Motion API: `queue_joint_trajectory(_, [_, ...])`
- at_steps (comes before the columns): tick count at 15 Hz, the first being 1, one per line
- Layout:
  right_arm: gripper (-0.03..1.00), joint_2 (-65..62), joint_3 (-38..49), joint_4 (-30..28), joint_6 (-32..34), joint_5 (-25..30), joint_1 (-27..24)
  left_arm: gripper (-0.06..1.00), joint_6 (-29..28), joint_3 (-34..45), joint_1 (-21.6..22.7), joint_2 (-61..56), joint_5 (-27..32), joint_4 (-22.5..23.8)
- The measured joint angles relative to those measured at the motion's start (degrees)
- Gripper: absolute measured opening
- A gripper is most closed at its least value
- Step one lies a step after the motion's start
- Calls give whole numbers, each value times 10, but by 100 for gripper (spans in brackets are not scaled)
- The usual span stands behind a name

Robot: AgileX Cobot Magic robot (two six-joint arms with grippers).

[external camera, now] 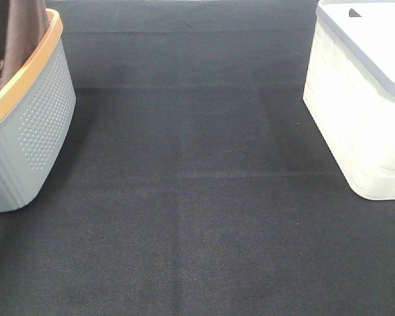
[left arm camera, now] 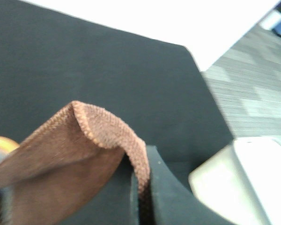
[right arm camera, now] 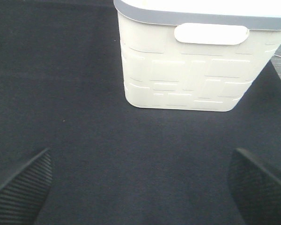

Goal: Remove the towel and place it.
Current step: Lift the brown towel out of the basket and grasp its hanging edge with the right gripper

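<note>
— Whereabouts of the towel (external camera: 16, 39)?
— Hanging in a long loose fold above the basket (external camera: 33, 145), far left of the mat (external camera: 197, 197), lower part down behind the orange rim (external camera: 26, 79). Pinched at the stitched hem by the left gripper (left arm camera: 143, 187), jaws closed tight on the cloth

— Handling?
— Looks light, limp and fuzzy. No stiffness at all, so likely to droop, swing and drag on the rim on the way out. Hardly slippery, nothing to break

— Best place to hold?
— Right there at the hem, doubled and stitched, firmer than the open pile. Worth keeping deep in the grip, to guard against creeping out. Probably needs a high lift before any carry across, to clear the rim

— And the right gripper (right arm camera: 140, 187)?
— Spread wide, holding nothing, well above the mat, facing the white bin (right arm camera: 192, 65), well apart from the towel
</note>
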Motion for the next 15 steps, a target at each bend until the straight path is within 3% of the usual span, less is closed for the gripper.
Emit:
queue_joint_trajectory(1, [96,0,0,0,0,0,0,0,0,0,0,0,0,0])
queue_joint_trajectory(5, [96,0,0,62,0,-1,0,0,19,-1,-92,-1,-45,0])
queue_joint_trajectory(7, [96,0,0,74,0,-2,0,0,21,-1,-143,-1,-84,2])
queue_joint_trajectory(12, [96,7,0,80,19,-12,0,0,21,-1,-221,10,-121,14])
queue_joint_trajectory(15, [96,116,-3,120,-8,-30,0,0,21,-1,-255,31,-131,32])
